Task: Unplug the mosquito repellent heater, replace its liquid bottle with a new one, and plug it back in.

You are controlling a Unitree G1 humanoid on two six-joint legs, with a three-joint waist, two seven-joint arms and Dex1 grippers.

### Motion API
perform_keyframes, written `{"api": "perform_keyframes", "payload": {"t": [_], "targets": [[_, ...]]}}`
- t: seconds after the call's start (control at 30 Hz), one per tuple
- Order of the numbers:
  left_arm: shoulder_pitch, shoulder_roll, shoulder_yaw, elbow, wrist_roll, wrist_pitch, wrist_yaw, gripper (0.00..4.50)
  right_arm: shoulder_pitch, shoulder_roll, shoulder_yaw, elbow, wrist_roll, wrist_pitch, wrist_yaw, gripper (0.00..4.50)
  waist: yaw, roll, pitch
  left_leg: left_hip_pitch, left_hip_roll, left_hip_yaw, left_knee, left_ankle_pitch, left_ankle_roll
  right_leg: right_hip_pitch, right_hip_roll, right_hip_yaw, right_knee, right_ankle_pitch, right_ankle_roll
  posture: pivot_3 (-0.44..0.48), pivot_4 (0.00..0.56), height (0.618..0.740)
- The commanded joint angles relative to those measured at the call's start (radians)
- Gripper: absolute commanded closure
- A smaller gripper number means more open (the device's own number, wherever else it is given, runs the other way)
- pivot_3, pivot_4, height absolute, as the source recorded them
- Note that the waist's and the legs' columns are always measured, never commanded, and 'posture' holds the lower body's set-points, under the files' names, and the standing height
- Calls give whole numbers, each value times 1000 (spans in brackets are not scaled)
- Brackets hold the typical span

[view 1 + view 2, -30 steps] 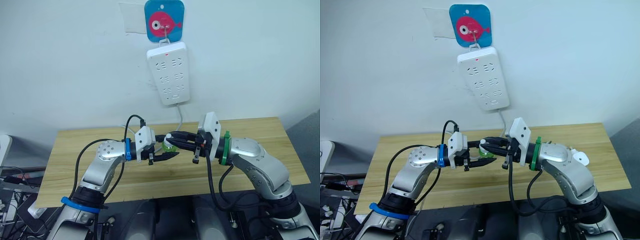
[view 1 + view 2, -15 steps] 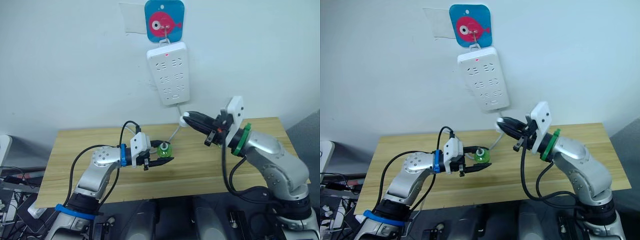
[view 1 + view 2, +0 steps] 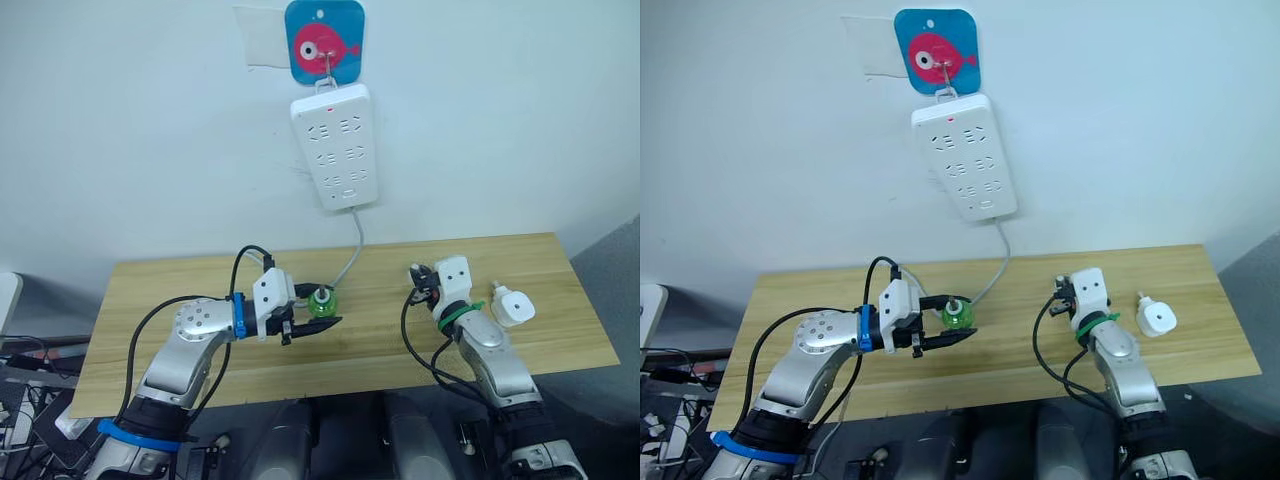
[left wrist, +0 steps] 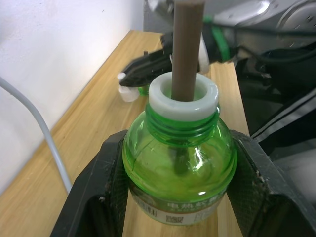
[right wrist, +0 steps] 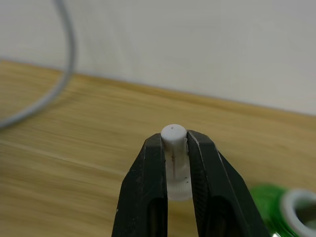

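Right arm has dropped from mid-air to the desk since half a second ago; the left gripper still clamps the bottle.

The right gripper (image 5: 174,163) pinches a small white cap (image 5: 174,148) low over the wooden desk (image 3: 200,280). The left gripper (image 4: 173,197) grips a green liquid bottle (image 4: 178,168) with a white collar and brown wick; its label print is too small to read. The mosquito repellent heater (image 3: 511,306) lies unplugged near the desk's right end, just beside the right arm. A white power strip (image 3: 334,145) hangs on the wall under a blue fish hook plate (image 3: 324,42), its grey cable (image 3: 352,250) trailing behind the bottle. A second green bottle's rim (image 5: 296,212) is cut off at the right wrist view's edge.
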Motion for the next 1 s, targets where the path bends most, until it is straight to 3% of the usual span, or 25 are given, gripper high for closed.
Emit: {"api": "perform_keyframes", "payload": {"t": [0.03, 0.23, 0.43, 0.63, 0.83, 1.0], "targets": [[2, 2, 16, -42, -20, 5, 9, 2228, -16, 14, -18, 38, -9, -57, 0, 4246, 0, 0, 0, 0, 0, 0, 0, 0, 0, 0, 0, 0, 0, 0, 0, -41, 274, 740], [8, 3, 14, -52, -21, 10, 12, 2228, -35, 16, -21, 112, -27, -98, 5, 4246, 0, 0, 0, 0, 0, 0, 0, 0, 0, 0, 0, 0, 0, 0, 0, -41, 276, 740], [12, 2, 12, -58, -22, 13, 13, 2228, 6, -13, -28, 29, -19, -76, 37, 2206, 0, 0, 0, 0, 0, 0, 0, 0, 0, 0, 0, 0, 0, 0, 0, -51, 270, 740], [17, -6, 4, -55, -21, 5, 16, 2228, 117, -83, -29, -224, 6, 7, 113, 71, 0, 0, 0, 0, 0, 0, 0, 0, 0, 0, 0, 0, 0, 0, 0, -61, 257, 740], [11, -12, 2, -38, -22, -9, 2, 2228, 190, -201, 39, -577, 202, 227, 363, 28, -1, 1, -1, 1, 1, 0, 0, -2, 3, 1, 0, 0, 0, 0, 0, -87, 252, 740], [-7, -18, -6, -15, -21, -40, -31, 2228, 146, -256, 121, -775, 387, 409, 505, 28, -2, 1, -1, 0, 1, -1, 0, -2, 3, 1, 0, -1, -1, 0, 0, -95, 252, 740]]}}
